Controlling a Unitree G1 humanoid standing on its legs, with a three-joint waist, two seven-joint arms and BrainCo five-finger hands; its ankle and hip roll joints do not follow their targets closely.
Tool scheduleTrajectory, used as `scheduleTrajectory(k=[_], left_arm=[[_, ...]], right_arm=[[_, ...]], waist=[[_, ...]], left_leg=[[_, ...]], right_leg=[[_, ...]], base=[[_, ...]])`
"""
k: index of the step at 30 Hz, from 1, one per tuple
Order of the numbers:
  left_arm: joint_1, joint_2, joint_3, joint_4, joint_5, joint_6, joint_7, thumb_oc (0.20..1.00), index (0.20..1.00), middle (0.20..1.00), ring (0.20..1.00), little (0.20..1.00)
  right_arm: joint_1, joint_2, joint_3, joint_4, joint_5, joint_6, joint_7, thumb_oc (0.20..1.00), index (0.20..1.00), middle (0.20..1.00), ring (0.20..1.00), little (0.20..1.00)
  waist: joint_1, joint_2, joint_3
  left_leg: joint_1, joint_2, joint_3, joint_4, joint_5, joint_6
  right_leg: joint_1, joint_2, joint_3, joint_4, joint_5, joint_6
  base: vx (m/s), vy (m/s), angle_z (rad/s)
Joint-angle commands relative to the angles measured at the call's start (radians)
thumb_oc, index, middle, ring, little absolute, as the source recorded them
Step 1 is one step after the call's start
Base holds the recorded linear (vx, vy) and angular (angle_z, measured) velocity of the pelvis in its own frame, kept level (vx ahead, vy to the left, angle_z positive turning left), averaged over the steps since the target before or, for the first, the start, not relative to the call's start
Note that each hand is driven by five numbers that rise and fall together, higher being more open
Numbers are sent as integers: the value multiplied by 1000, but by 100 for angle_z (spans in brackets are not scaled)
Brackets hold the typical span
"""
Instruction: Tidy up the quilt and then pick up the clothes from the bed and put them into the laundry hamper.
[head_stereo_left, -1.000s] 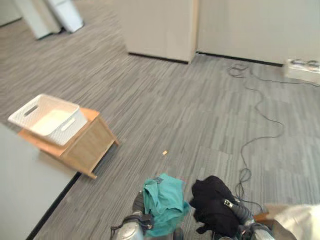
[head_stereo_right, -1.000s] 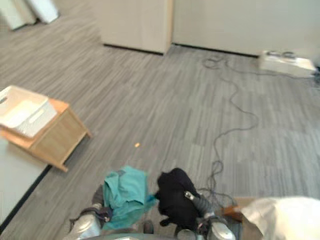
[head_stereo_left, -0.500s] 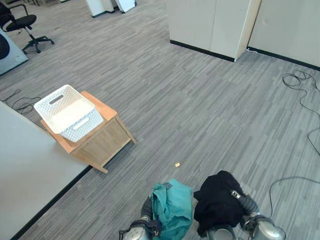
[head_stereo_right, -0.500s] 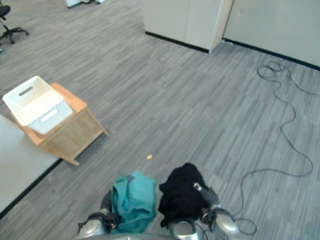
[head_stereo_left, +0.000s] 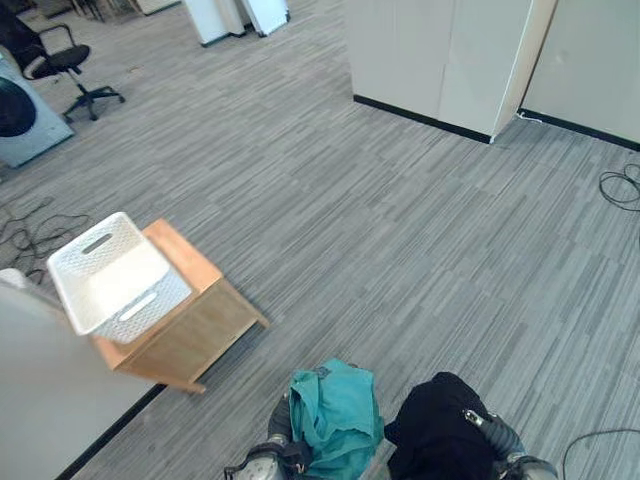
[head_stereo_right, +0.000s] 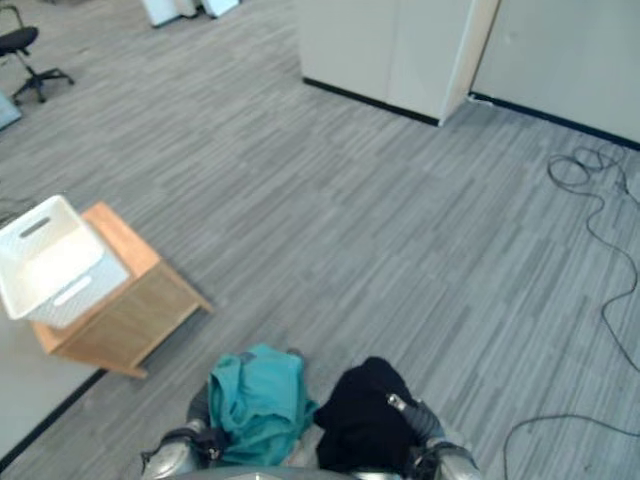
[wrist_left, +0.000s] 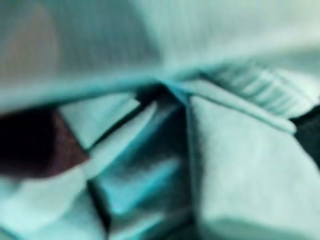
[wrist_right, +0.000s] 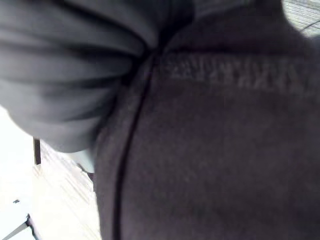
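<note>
A teal garment (head_stereo_left: 335, 415) is bunched over my left hand (head_stereo_left: 279, 430) at the bottom of the eye views. Its folds crowd the left wrist view (wrist_left: 225, 165). Beside it, a black garment (head_stereo_left: 440, 428) wraps my right hand (head_stereo_left: 493, 433), and dark cloth (wrist_right: 210, 150) covers the right wrist view. Both garments hang above the grey floor. The white slotted laundry hamper (head_stereo_left: 150, 305) stands on a low wooden stand (head_stereo_left: 195, 335) to my left, some way ahead of the hands. Nothing lies in the hamper.
A pale flat surface with a dark edge (head_stereo_left: 40, 410) lies at the lower left, next to the stand. An office chair (head_stereo_left: 70, 65) stands far left. Tall pale cabinets (head_stereo_left: 440, 60) line the back. Loose cables (head_stereo_right: 590, 185) trail over the floor on the right.
The camera has swung, so the whole floor has shifted; the hamper and stand now sit lower. Both garments stay on my hands at the bottom edge.
</note>
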Motion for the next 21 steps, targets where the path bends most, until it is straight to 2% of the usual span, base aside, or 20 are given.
scheduleTrajectory(k=[1, 2, 3, 4, 5, 6, 8, 9, 10, 11, 12, 13, 14, 15, 16, 17, 18, 19, 20, 21], left_arm=[[-7, 86, 22, -166, -25, -7, 41, 200, 200, 200, 200, 200], [-11, 87, 24, -157, -36, 4, 55, 200, 200, 200, 200, 200], [-18, 87, 27, -133, -51, 2, 60, 200, 200, 200, 200, 200], [-21, 88, 29, -123, -56, 1, 56, 200, 200, 200, 200, 200], [-22, 86, 37, -107, -46, 1, 38, 200, 200, 200, 200, 200], [-20, 87, 39, -107, -36, 6, 29, 200, 200, 200, 200, 200], [-17, 88, 38, -106, -24, 18, 16, 200, 200, 200, 200, 200], [-16, 89, 33, -100, -14, 23, 8, 200, 200, 200, 200, 200], [-17, 88, 28, -89, -6, 12, 3, 200, 200, 200, 200, 200], [-20, 86, 18, -73, 13, -15, -11, 200, 200, 200, 200, 200], [-19, 84, 14, -70, 21, -25, -16, 200, 200, 200, 200, 200], [-10, 86, 1, -87, 43, -37, -11, 200, 200, 200, 200, 200], [-8, 86, -2, -92, 44, -41, 2, 200, 200, 200, 200, 200], [-6, 76, -5, -86, 34, -53, 27, 200, 200, 200, 200, 200], [-6, 73, -4, -86, 32, -53, 25, 200, 200, 200, 200, 200], [-3, 70, 4, -103, 23, -50, 25, 200, 200, 200, 200, 200], [-2, 71, 9, -116, 18, -39, 29, 200, 200, 200, 200, 200], [-1, 75, 13, -143, 10, -11, 36, 200, 200, 200, 200, 200], [-8, 78, 13, -162, 2, 27, 38, 200, 200, 200, 200, 200], [-11, 77, 16, -154, 1, 31, 29, 200, 200, 200, 200, 200]], right_arm=[[-9, 32, -37, -147, -1, -78, -2, 200, 200, 200, 200, 200], [-15, 47, -27, -150, -16, -62, -13, 200, 200, 200, 200, 200], [-29, 57, -8, -156, -29, -45, -22, 200, 200, 200, 200, 200], [-34, 61, 1, -161, -34, -36, -26, 200, 200, 200, 200, 200], [-41, 64, 27, -182, -34, -26, -51, 200, 200, 200, 200, 200], [-42, 63, 34, -190, -28, -28, -62, 200, 200, 200, 200, 200], [-39, 58, 37, -188, -13, -45, -74, 200, 200, 200, 200, 200], [-42, 47, 31, -186, 10, -55, -76, 200, 200, 200, 200, 200], [-44, 46, 32, -181, 17, -65, -76, 200, 200, 200, 200, 200], [-40, 48, 30, -177, 26, -87, -75, 200, 200, 200, 200, 200], [-37, 50, 27, -176, 24, -92, -71, 200, 200, 200, 200, 200], [-27, 52, 19, -173, 27, -99, -62, 200, 200, 200, 200, 200], [-25, 51, 19, -173, 28, -94, -57, 200, 200, 200, 200, 200], [-38, 60, 20, -140, 23, -103, -54, 200, 200, 200, 200, 200], [-44, 61, 20, -128, 23, -109, -49, 200, 200, 200, 200, 200], [-57, 54, 13, -118, 8, -99, -29, 200, 200, 200, 200, 200], [-62, 47, 7, -121, 3, -83, -22, 200, 200, 200, 200, 200], [-72, 32, -6, -122, 10, -61, -15, 200, 200, 200, 200, 200], [-84, 9, -25, -116, 28, -47, -6, 200, 200, 200, 200, 200], [-88, 2, -30, -112, 36, -51, -2, 200, 200, 200, 200, 200]], waist=[[38, -41, -32], [29, -24, -27], [24, -16, -16], [21, -11, -11], [10, -3, 5], [-4, 0, 13], [-30, -17, 26], [-55, -41, 35], [-64, -43, 39], [-91, -48, 39], [-100, -46, 39], [-123, -45, 29], [-128, -43, 25], [-136, -34, -3], [-139, -30, -11], [-147, -23, -28], [-148, -23, -35], [-139, -30, -35], [-110, -51, -19], [-102, -55, -14]], left_leg=[[-13, 16, -43, 59, -11, -57], [34, -3, -54, 60, -30, -35], [80, -12, -62, 57, -52, -23], [96, -12, -66, 55, -60, -18], [145, -11, -88, 57, -88, -12], [182, -14, -116, 50, -107, -12], [232, -41, -169, 46, -152, -12], [278, -59, -216, 68, -216, -21], [300, -58, -236, 76, -249, -20], [325, -63, -275, 92, -280, -12], [337, -58, -282, 101, -296, -11], [369, -42, -283, 135, -345, -18], [378, -37, -282, 141, -354, -21], [410, 8, -251, 188, -332, -59], [414, 24, -238, 206, -309, -69], [413, 62, -197, 281, -246, -93], [401, 82, -172, 339, -199, -110], [319, 108, -140, 494, -105, -144], [119, 91, -130, 672, -62, -155], [70, 87, -118, 679, -71, -153]], right_leg=[[-60, -311, -21, 381, 436, 140], [-143, -342, -10, 502, 482, 139], [-219, -350, -9, 528, 463, 125], [-241, -347, -12, 527, 452, 117], [-321, -307, -29, 465, 404, 91], [-365, -260, -40, 373, 383, 76], [-416, -211, -32, 174, 390, 71], [-438, -180, -15, -117, 410, 78], [-448, -159, 11, -199, 419, 85], [-488, -132, 76, -272, 432, 98], [-499, -124, 92, -272, 431, 100], [-520, -120, 134, -231, 431, 106], [-521, -118, 142, -223, 428, 108], [-506, -117, 134, -180, 422, 101], [-499, -116, 132, -167, 418, 98], [-476, -112, 136, -151, 403, 84], [-461, -113, 132, -153, 396, 77], [-412, -121, 123, -167, 392, 58], [-325, -138, 116, -192, 384, 31], [-301, -140, 108, -196, 375, 27]], base=[[769, 490, 20], [589, 280, 23], [598, 237, 27], [601, 57, 37], [558, -59, 42], [610, -136, 54], [696, -228, 119], [873, -291, 146], [987, -299, 144], [664, -147, 89], [829, -156, 98], [635, -117, 69], [801, -147, 115], [523, -87, 90], [684, -96, 96], [502, -60, 73], [573, -108, 97], [517, -154, 85], [445, -142, 63], [488, -66, 56]])
